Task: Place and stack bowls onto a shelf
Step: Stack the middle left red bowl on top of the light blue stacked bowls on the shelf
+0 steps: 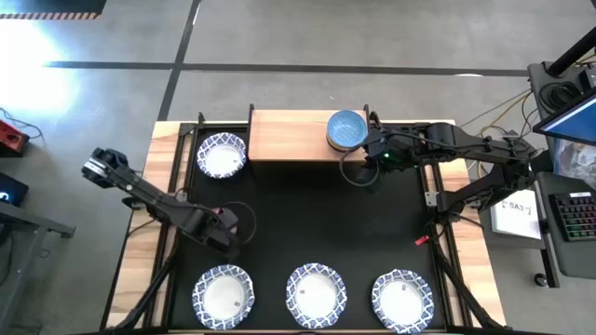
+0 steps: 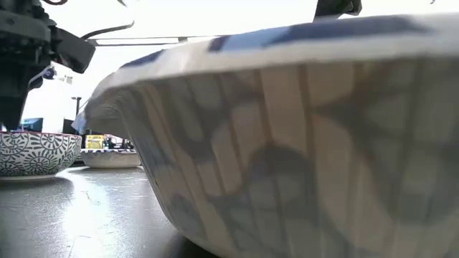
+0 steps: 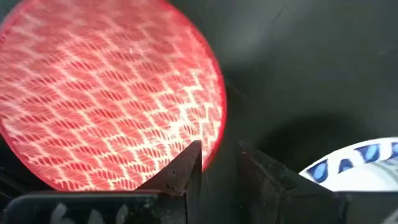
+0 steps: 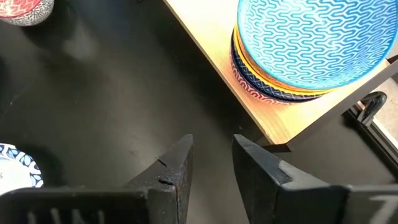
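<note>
Overhead shot is evenly lit, but there's a blown-out glare patch on the floor [image 1: 37,74] well off the table's [image 1: 144,242] far left corner. Low camera is a mess: a white bowl [image 2: 308,136] sits right against the lens, totally out of focus and bulging across most of the view, and the room behind it is blown to pure white. The mat [image 2: 79,215] beside that bowl throws back a soft sheen. On the left wrist, the red bowl [image 3: 106,93] looks hot, almost glowing, and soft. The blue bowl [image 4: 317,37] on the right wrist is crisp, with a faint shadow under the stack.
</note>
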`<state>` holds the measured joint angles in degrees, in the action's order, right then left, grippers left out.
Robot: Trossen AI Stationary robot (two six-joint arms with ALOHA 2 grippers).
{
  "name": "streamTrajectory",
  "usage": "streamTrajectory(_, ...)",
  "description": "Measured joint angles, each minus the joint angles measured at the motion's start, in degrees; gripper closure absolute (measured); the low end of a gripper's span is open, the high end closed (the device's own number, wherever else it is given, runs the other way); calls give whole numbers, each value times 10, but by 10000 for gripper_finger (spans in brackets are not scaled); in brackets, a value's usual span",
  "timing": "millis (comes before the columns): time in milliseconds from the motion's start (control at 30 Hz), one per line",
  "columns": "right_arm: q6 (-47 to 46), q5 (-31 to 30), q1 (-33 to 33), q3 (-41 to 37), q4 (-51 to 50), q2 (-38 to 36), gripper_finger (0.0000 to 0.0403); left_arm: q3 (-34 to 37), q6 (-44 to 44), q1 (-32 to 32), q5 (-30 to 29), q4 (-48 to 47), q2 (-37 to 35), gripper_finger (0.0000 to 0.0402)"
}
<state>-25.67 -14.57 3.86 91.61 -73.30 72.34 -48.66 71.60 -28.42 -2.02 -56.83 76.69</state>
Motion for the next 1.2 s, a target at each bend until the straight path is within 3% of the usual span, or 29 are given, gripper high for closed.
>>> streamTrajectory(433, -7, 0, 0, 0, 0, 0, 299, 74, 3, -5, 2, 62, 18, 321)
streamTrajectory(600, -6, 0, 0, 0, 0, 0, 307, 84, -30, -4, 11, 114, 16, 359)
streamTrajectory(700, 6, 0, 0, 0, 0, 0, 313, 75, -49, -1, 2, 107, 15, 388)
streamTrajectory(967, 87, 2, 0, 0, 0, 0, 329, 15, -136, 1, 16, 129, 16, 397)
streamTrajectory(1200, 147, 80, -6, 0, 16, 1, 319, -53, -307, 16, -1, 210, 16, 397)
